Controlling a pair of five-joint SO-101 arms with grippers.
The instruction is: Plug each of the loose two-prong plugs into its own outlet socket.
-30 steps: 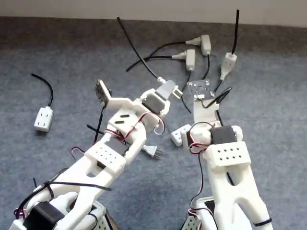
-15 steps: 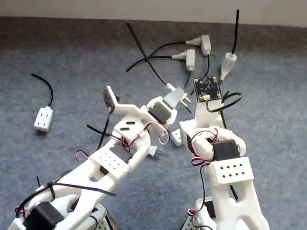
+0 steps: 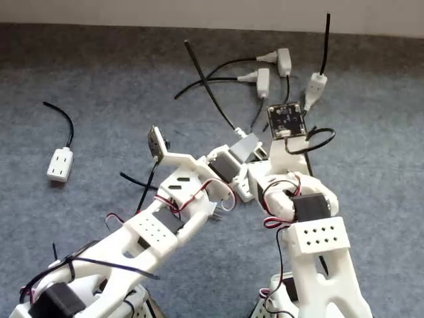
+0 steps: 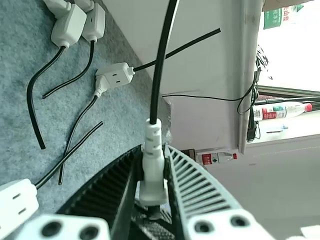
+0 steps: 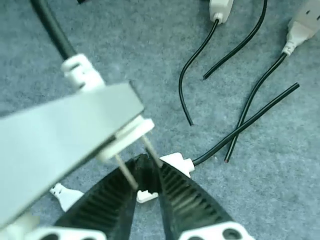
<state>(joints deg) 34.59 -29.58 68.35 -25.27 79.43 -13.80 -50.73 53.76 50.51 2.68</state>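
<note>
Showing in high view: left gripper (image 3: 250, 148) clamped on plug (image 3: 236, 130), cord (image 3: 209, 84) trailing beyond fingers (image 3: 246, 143).
Left wrist: plug wedged between closed fingers.
Right wrist: right gripper (image 5: 145, 161) pinched together; socket (image 5: 176, 162) just beneath fingers, prongs (image 5: 150, 149) crossing them.

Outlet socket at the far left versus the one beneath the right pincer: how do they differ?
The far-left outlet socket lies alone on the carpet; the near outlet socket sits beneath the right pincer. The plug held by the left pincer points its prongs at the near one; nothing faces the far-left one. Both are white with black cords.
</note>
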